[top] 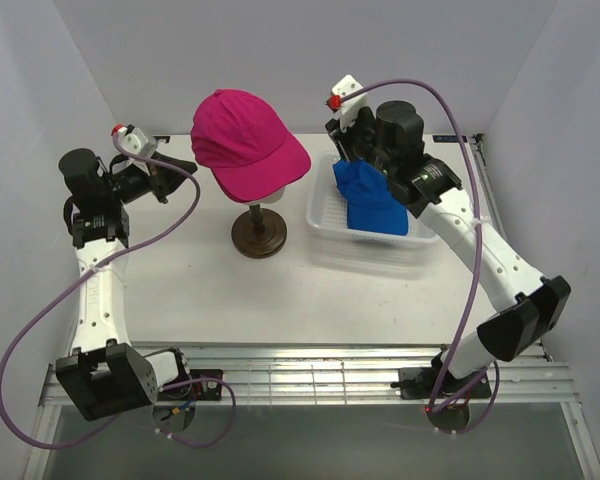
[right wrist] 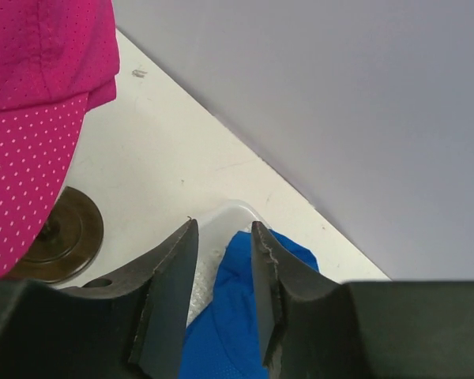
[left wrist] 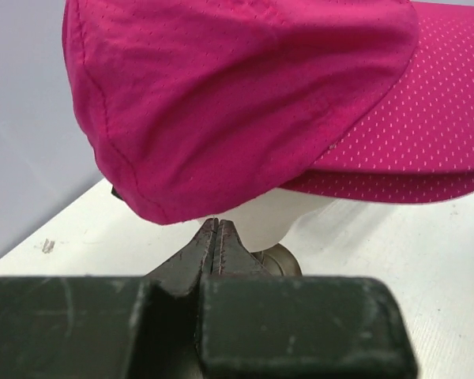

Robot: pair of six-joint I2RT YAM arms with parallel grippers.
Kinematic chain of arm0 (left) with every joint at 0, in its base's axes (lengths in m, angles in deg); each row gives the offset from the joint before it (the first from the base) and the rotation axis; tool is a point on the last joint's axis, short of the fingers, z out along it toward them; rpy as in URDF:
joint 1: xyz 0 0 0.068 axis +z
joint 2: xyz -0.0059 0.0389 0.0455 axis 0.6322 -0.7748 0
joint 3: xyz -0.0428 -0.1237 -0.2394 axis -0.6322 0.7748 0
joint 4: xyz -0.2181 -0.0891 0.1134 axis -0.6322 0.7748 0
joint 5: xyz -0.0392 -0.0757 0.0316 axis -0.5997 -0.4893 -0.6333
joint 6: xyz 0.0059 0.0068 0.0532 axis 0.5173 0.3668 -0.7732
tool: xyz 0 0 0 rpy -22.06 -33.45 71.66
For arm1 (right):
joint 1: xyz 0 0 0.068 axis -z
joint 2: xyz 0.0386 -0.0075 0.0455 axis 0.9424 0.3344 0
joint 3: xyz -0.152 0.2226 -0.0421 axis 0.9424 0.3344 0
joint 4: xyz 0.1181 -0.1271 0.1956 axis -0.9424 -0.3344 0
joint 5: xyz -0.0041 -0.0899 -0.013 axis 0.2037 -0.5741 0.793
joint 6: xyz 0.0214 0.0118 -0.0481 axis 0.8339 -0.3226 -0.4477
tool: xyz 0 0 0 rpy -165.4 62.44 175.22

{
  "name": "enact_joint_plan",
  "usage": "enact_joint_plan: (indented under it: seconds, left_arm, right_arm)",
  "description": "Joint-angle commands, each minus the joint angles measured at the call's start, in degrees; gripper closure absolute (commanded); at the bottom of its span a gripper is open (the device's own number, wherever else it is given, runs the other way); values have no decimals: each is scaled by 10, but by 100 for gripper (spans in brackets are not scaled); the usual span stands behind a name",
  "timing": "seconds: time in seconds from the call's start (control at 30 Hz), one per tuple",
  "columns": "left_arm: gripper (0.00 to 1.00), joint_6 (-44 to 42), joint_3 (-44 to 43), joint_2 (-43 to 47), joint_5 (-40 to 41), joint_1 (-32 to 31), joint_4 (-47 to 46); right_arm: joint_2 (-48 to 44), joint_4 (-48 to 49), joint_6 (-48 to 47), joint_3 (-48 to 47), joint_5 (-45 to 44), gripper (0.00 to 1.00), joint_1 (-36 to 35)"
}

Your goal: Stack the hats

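A magenta-pink hat [top: 245, 140] sits on the mannequin head, brim pointing right and toward the front. My left gripper [top: 178, 168] is just left of it. In the left wrist view the left gripper [left wrist: 216, 224] is shut with nothing in it, its tips right under the rear hem of the pink hat [left wrist: 245, 95]. A bright blue hat [top: 370, 198] lies in the white basket [top: 325, 225]. My right gripper [top: 352, 160] hovers at its far end. In the right wrist view the right gripper [right wrist: 223, 224] has a narrow gap between its fingers, with the blue hat [right wrist: 229, 316] showing in it.
The cream mannequin head [left wrist: 268, 217] stands on a dark round stand [top: 259, 232] at the table's middle. The basket rim [right wrist: 229, 209] lies close to the back wall. The pink brim [right wrist: 28, 174] hangs at the left of the right wrist view, above the stand [right wrist: 67, 233].
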Motion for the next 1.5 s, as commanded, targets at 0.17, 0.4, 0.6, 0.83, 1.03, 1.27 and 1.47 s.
enact_joint_plan:
  seconds: [0.17,0.4,0.6,0.83,1.03,1.27,1.47]
  left_arm:
    - [92,-92,-70,-1,119,-99,203]
    - [93,-103,-77,-17,113,-110,212]
    - [94,-74,-90,-25,88,-128,213]
    - [94,-65,-85,-19,77,-133,220]
    - [94,-67,-86,-23,78,-139,221]
    - [95,-72,-82,-24,84,-142,221]
    - [95,-78,-77,-17,106,-142,231]
  right_arm:
    - [68,-18,53,-68,50,65,-1]
    - [53,-2,94,-35,84,68,-2]
    - [34,16,115,-14,111,72,-9]
    - [25,2,108,-11,91,76,-45]
    - [11,-5,107,1,69,78,-68]
    - [16,-21,94,-1,37,78,-71]
    - [6,-25,70,28,-27,78,-66]
